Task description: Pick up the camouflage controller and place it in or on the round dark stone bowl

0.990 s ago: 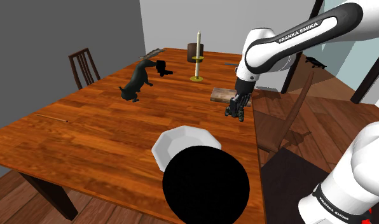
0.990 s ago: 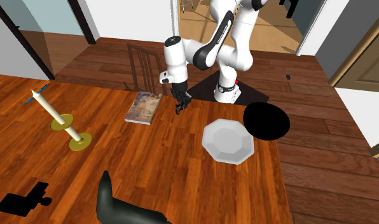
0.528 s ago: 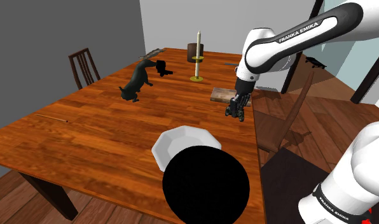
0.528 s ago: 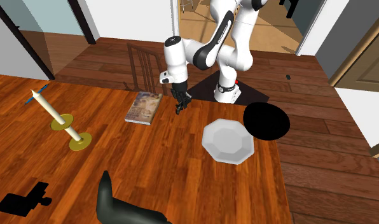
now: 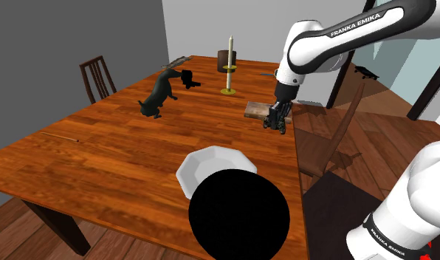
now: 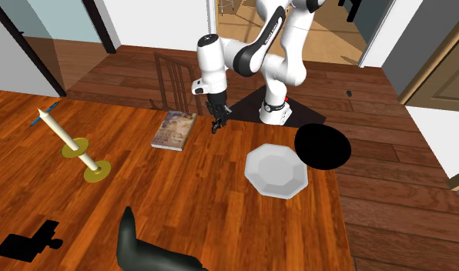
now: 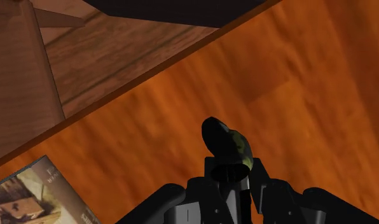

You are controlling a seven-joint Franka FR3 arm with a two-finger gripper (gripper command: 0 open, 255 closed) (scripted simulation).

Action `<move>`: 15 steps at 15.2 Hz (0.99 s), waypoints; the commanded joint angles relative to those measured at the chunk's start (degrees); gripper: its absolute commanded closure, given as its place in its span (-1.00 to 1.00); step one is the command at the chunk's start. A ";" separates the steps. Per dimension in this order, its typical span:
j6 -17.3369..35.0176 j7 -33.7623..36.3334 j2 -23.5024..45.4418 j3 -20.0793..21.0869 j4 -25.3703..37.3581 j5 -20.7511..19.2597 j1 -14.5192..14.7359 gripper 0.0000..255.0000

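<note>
Camouflage controller (image 7: 231, 145) is clasped in the gripper (image 5: 275, 122), raised off the table (image 5: 137, 155) near the book (image 5: 256, 109). Carrying it over to the dark bowl (image 5: 239, 214) is left

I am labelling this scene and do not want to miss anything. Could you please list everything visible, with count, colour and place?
table: one, reddish-brown wood, carries most things below
bowl: one, black, round, at the table's near edge in the shoulder view
plate: one, white, next to the bowl
book: one, pale cover, by the table edge near the gripper
candlestick: one, white candle on yellowish holder, far end
animal figure: one, dark, mid-table
small black object: one, beside the figure
chairs: two, brown, either side of the table
controller: one, dark green camouflage, between the fingers
arm: one, white
gripper: one, black, shut on the controller
</note>
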 commanded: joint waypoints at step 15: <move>-13.03 1.85 -3.63 0.40 9.49 -0.76 -0.11 1.00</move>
